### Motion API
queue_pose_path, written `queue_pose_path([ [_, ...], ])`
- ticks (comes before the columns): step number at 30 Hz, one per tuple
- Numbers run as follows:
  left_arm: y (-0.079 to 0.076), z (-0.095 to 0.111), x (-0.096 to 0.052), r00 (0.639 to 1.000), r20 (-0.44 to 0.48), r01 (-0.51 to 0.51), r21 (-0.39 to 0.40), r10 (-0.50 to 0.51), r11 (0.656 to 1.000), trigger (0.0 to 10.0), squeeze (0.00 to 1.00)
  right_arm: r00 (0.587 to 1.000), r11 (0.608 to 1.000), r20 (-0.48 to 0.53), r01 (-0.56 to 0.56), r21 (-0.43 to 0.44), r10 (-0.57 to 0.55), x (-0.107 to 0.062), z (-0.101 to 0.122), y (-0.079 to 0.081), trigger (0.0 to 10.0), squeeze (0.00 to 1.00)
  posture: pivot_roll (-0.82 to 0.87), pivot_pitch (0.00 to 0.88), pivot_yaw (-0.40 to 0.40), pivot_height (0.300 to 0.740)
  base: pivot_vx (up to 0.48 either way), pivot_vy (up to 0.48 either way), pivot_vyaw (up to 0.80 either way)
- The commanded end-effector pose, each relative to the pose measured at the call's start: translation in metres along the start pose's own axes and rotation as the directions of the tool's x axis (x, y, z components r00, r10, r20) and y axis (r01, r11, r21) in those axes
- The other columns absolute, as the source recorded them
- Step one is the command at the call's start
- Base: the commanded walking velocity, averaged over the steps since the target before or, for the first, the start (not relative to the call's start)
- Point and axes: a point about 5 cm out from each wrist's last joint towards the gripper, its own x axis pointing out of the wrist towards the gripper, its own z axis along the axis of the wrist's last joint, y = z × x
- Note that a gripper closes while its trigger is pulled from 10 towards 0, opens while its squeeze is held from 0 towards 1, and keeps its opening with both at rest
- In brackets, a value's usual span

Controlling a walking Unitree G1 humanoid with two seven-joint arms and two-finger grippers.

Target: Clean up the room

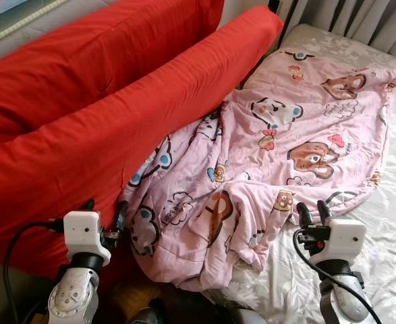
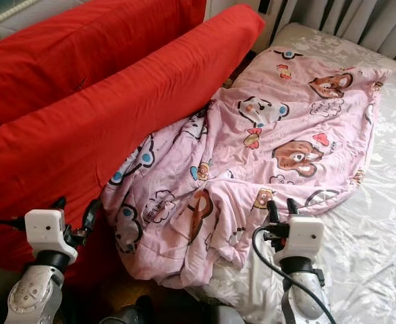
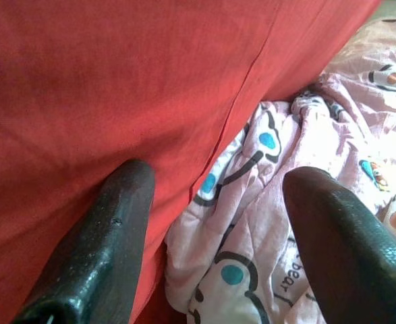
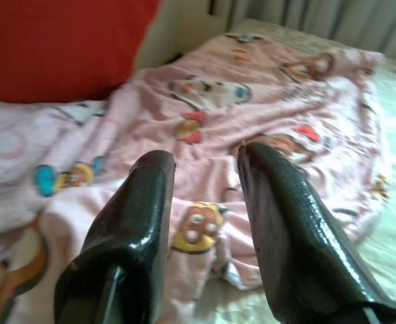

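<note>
A pink cartoon-print blanket [image 1: 278,155] lies rumpled across the bed, its near corner hanging over the bed's edge. Two long red cushions [image 1: 110,115] lean along its left side. My left gripper [image 1: 104,214] is open at the lower left, right where the red cushion meets the blanket's bunched edge [image 3: 265,223]. My right gripper [image 1: 314,212] is open at the lower right, just short of the blanket's near hem [image 4: 204,229], with nothing between its fingers.
A pale floral bedsheet [image 1: 386,229] covers the mattress on the right. Grey curtains [image 1: 359,17] hang behind the bed's far end. A strip of wooden floor [image 1: 133,293] shows below the hanging blanket corner.
</note>
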Motion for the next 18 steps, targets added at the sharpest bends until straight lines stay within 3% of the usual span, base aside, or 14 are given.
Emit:
queue_pose_path([
  [1,-0.002,-0.006,-0.001,0.999,-0.033,-0.001,-0.012,0.001,1.000,10.0,0.00,0.998,0.999,-0.048,0.037,0.022,-0.036,-0.001,-0.009,-0.008,10.0,0.00,-0.02,0.274,-0.049,0.740,0.000,0.000,0.00],
  [3,-0.003,-0.008,0.001,0.999,-0.038,0.000,-0.017,0.000,1.000,10.0,0.00,0.998,0.999,-0.050,0.026,0.031,-0.025,0.003,-0.010,-0.005,10.0,0.00,-0.02,0.274,-0.049,0.740,0.000,0.000,0.00],
  [5,-0.007,-0.011,0.007,0.999,-0.042,-0.007,-0.039,0.006,0.999,10.0,0.00,0.999,0.999,-0.024,-0.043,0.020,0.044,0.015,-0.006,0.012,10.0,0.00,-0.01,0.268,-0.053,0.740,0.000,0.000,0.00],
  [7,-0.009,-0.011,0.009,0.999,-0.040,-0.002,-0.045,0.000,0.999,10.0,0.00,0.998,0.998,-0.011,-0.059,0.026,0.059,0.018,-0.003,0.018,10.0,0.00,-0.01,0.268,-0.053,0.740,0.000,0.000,0.00],
  [18,-0.016,-0.013,0.006,0.999,-0.046,0.014,-0.058,-0.017,0.998,10.0,0.00,0.989,0.994,-0.101,-0.104,0.023,0.106,0.013,-0.018,0.027,10.0,0.00,-0.01,0.253,-0.056,0.720,0.000,0.000,0.00],
])
